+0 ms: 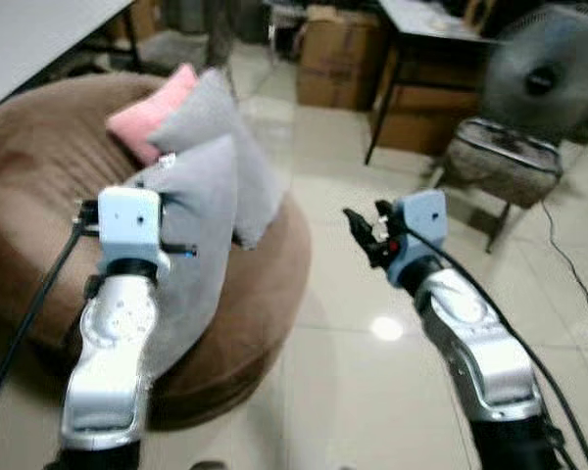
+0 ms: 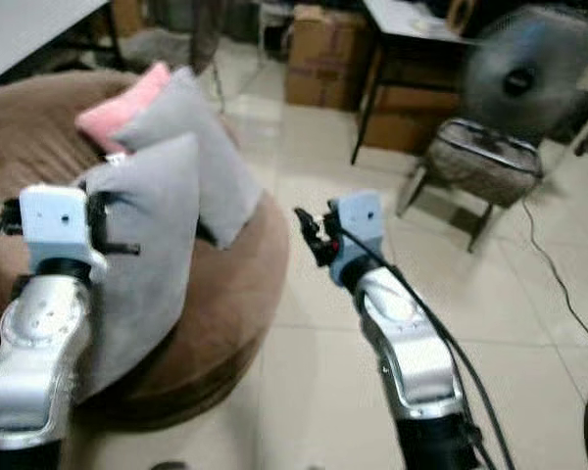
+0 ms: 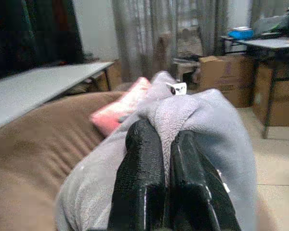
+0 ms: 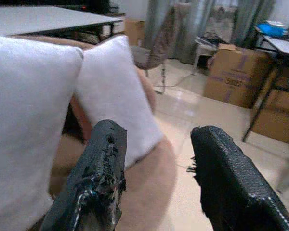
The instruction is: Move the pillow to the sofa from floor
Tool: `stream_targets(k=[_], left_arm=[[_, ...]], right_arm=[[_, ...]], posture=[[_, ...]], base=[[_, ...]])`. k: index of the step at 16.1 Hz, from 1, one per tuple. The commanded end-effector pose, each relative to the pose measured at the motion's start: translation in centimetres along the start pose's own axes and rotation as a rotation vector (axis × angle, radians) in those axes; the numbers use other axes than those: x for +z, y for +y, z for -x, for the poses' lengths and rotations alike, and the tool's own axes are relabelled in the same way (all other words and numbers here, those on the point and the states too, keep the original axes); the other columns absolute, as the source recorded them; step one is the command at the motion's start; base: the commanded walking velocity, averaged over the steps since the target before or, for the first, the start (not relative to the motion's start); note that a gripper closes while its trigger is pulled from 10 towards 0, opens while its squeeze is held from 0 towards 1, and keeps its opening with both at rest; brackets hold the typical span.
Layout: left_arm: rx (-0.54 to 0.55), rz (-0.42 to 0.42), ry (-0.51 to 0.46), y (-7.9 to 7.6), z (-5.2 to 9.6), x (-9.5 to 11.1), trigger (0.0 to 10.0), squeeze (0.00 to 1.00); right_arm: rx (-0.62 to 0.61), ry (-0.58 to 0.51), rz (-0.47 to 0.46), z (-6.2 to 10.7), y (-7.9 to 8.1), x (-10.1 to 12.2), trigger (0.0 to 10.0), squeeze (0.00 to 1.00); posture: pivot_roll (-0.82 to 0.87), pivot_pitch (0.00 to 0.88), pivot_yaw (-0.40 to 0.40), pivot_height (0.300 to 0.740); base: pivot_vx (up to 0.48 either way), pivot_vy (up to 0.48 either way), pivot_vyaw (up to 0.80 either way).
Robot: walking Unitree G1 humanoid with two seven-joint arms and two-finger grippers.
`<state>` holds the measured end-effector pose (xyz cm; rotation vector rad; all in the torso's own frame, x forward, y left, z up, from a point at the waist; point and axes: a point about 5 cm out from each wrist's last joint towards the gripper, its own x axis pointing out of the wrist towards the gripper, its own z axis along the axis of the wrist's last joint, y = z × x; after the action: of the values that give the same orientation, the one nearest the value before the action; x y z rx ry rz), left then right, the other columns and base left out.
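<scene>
1. Pillow [image 1: 201,211], grey and soft with a fleecy nap, stands on edge on the brown sofa [image 1: 39,176], at its near right part, held by the left tool [image 3: 166,159].
2. Left tool: its two black fingers are pressed together, pinching a fold of the grey pillow's fabric between them.
3. A small white tag [image 3: 177,88] sticks up from the pillow's top edge; any writing on it is too small to read.
4. The sofa is a round, low beanbag-like form in a brown, suede-like cover.
5. A second grey pillow [image 1: 225,137] leans just behind the held one, and a pink pillow [image 1: 152,117] lies farther back, touching it.
6. Right tool [image 4: 156,159] hangs over the glossy tiled floor [image 1: 372,392] to the right of the sofa, its rough-textured black fingers spread apart with nothing between them.
7. Far right stands a round fan [image 1: 544,73] behind a padded stool [image 1: 505,157] with metal legs.
8. Cardboard boxes [image 1: 338,54] sit on the floor at the far side beside a dark-legged table [image 1: 421,20]; print on one box is blurred and unreadable.
</scene>
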<state>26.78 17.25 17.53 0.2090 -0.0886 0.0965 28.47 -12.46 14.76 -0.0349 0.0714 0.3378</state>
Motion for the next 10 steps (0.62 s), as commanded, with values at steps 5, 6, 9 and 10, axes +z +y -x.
stream_targets(k=[5, 6, 9, 10], left_arm=[[-0.037, 0.001, -0.056, -0.37, -0.19, 1.15, 10.0, 0.0], [-0.044, 0.005, -0.056, -0.47, -0.23, 1.16, 10.0, 0.0], [-0.053, 0.013, -0.058, -0.53, -0.35, 1.2, 10.0, 0.0], [-0.055, 0.014, -0.059, -0.49, -0.37, 1.21, 10.0, 0.0]], right_arm=[[0.014, -0.027, 0.048, -0.14, -0.07, 0.73, 10.0, 0.0], [0.012, -0.028, 0.05, -0.07, -0.06, 0.71, 10.0, 0.0], [0.005, -0.029, 0.048, 0.06, -0.14, 0.62, 10.0, 0.0], [0.004, -0.029, 0.05, 0.11, -0.12, 0.58, 10.0, 0.0]], posture=[[0.1, 0.0, -0.064, 0.74], [0.1, 0.0, -0.059, 0.74], [0.1, 0.0, -0.051, 0.74], [0.1, 0.0, -0.05, 0.74]], base=[[0.303, 0.0, 0.0], [0.315, 0.0, 0.0], [0.366, 0.0, 0.0], [0.371, 0.0, 0.0]])
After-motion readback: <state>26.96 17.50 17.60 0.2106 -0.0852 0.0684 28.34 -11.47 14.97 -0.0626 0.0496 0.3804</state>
